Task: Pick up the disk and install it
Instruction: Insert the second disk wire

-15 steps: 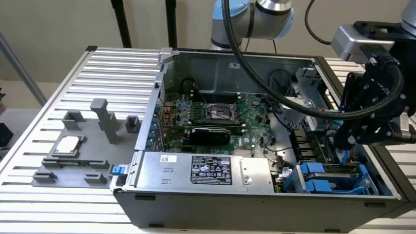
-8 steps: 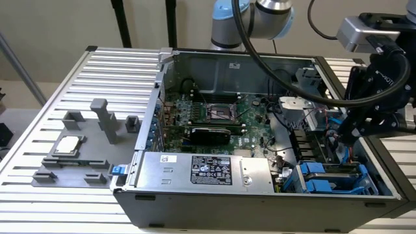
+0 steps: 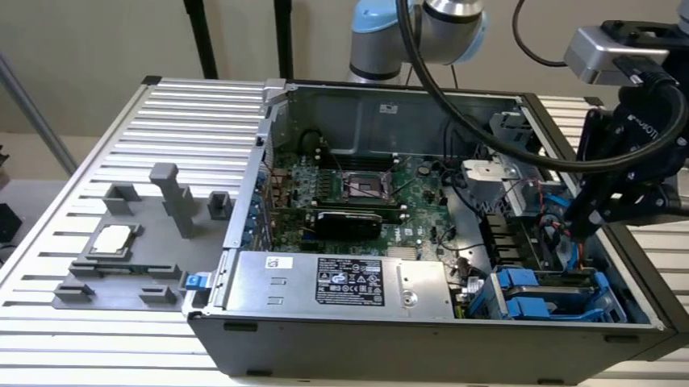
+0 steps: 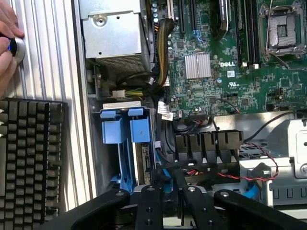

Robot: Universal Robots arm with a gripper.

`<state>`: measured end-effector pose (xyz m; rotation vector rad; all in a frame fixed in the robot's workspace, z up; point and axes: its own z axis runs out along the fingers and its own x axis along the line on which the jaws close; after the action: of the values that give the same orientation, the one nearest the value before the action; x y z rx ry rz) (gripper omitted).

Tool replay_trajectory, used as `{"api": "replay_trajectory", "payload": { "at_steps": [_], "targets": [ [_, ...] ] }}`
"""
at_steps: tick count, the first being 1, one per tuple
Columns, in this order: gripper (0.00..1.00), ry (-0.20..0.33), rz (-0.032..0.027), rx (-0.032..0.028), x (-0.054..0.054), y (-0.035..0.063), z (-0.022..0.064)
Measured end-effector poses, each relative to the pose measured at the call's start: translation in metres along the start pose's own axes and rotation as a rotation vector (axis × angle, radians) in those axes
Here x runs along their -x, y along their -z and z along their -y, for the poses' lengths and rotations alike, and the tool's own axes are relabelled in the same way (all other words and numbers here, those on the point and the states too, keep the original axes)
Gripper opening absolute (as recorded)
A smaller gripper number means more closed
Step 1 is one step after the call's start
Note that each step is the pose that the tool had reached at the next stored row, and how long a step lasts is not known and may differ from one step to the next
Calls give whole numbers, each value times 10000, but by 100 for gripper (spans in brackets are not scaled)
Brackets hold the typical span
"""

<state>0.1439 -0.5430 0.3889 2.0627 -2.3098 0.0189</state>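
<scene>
The disk [image 3: 535, 293], silver-grey in its bright blue carrier, sits in the drive bay at the front corner of the open computer case [image 3: 250, 201], on the exterior view's right. The wrist view looks down on its blue carrier tabs [image 4: 125, 130], with the disk standing on edge beside them. My black gripper [image 3: 586, 219] hangs over the case's side wall on the exterior view's right, just behind that bay and above it, apart from the disk. Its black linkage [image 4: 170, 203] shows close to the camera in the wrist view.
A silver power supply with a black label [image 3: 344, 280] lies along the case front. The motherboard [image 3: 356, 189] fills the middle. A grey fixture with a square CPU chip [image 3: 113, 240] stands on the slatted table. A hand [image 4: 7, 43] rests by a black keyboard [image 4: 29, 153].
</scene>
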Motion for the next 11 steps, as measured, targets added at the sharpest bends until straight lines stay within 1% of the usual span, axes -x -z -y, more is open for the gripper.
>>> {"api": "replay_trajectory", "payload": {
  "at_steps": [6,8,11],
  "targets": [
    [100,-2,-106,-12,4,-86,2],
    [100,-3,-122,-14,4,-87,2],
    [100,-3,-121,-13,2,-88,2]
  ]
}}
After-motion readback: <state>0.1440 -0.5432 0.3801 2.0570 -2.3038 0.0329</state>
